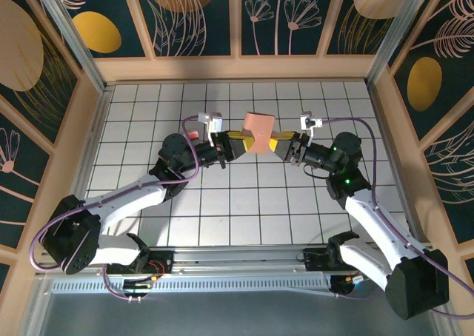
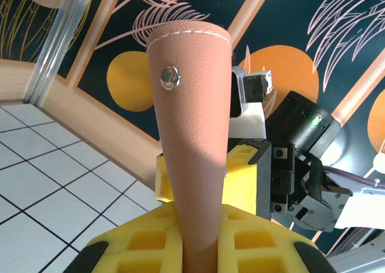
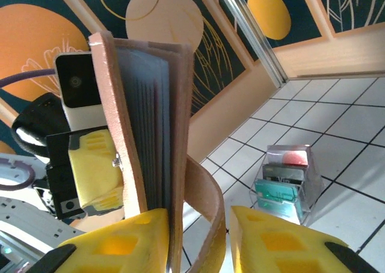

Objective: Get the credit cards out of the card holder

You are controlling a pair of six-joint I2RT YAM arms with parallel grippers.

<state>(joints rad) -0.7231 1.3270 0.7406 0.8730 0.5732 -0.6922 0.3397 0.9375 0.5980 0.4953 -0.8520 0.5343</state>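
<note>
The card holder [image 1: 259,129] is lifted off the table between my two grippers, its tan-pink outer face up. My left gripper [image 1: 238,138] is shut on it; in the left wrist view the tan flap [image 2: 192,104] with a metal snap rises from between the yellow fingers of the left gripper [image 2: 201,225]. In the right wrist view the card holder [image 3: 150,116] stands on edge, showing blue-grey inner leaves. It leans on one finger of my right gripper [image 3: 198,219], which is open, with a small gap at the other finger. No credit cards show in the holder; cards show in a clear box on the table.
A small clear box [image 3: 286,180] with red and teal contents [image 1: 194,135] stands on the white tiled table [image 1: 244,203], beside the left arm. Wooden walls [image 1: 237,68] ring the table. A curved tan strap [image 3: 207,195] bows out from the holder.
</note>
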